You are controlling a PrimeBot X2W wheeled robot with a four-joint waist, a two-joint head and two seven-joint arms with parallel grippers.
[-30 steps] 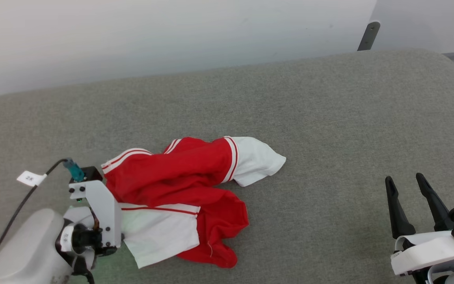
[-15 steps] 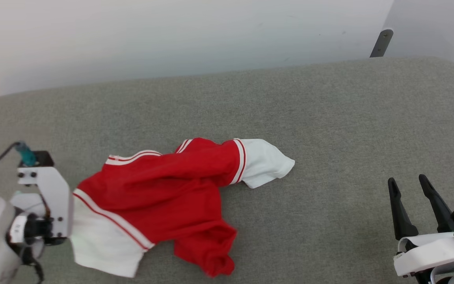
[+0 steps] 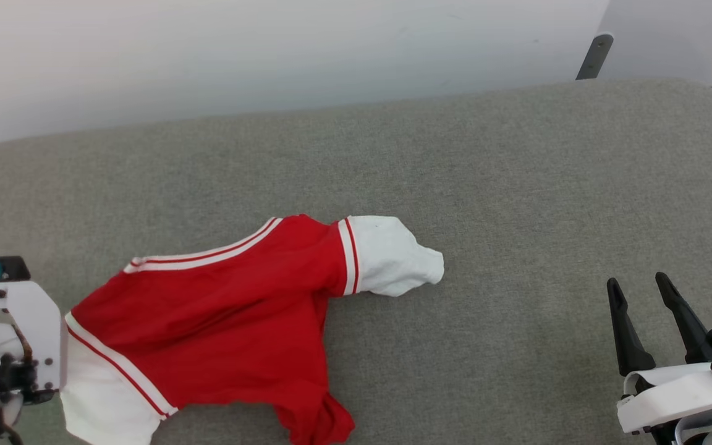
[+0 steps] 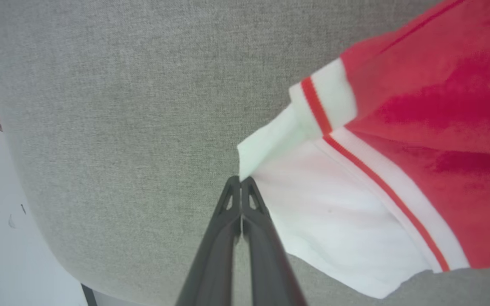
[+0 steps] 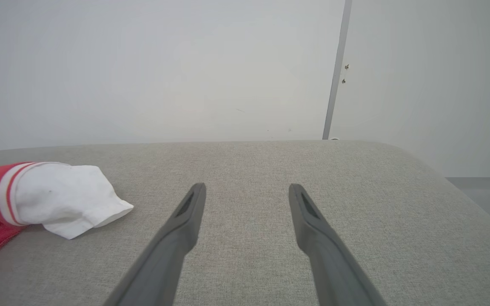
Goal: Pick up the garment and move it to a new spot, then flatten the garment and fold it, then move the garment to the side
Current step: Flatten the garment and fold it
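A red white-sleeved jersey sprawled across the grey cloth counter, one sleeve pinched in the jaws of the left gripper; the right gripper held its jaws spread.

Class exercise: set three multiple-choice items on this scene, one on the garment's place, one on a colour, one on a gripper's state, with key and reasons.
1. Where does the garment lie?
A) toward the robot's left on the grey surface
B) at its far right edge
C) on the floor

2. What colour are its sleeves?
A) black
B) white
C) blue

3. How do the right gripper's jaws stand?
A) shut on cloth
B) shut, empty
C) open, empty

Key:
1 A: it lies by the left gripper.
2 B: both sleeves show white.
3 C: the jaws stand apart over bare surface.
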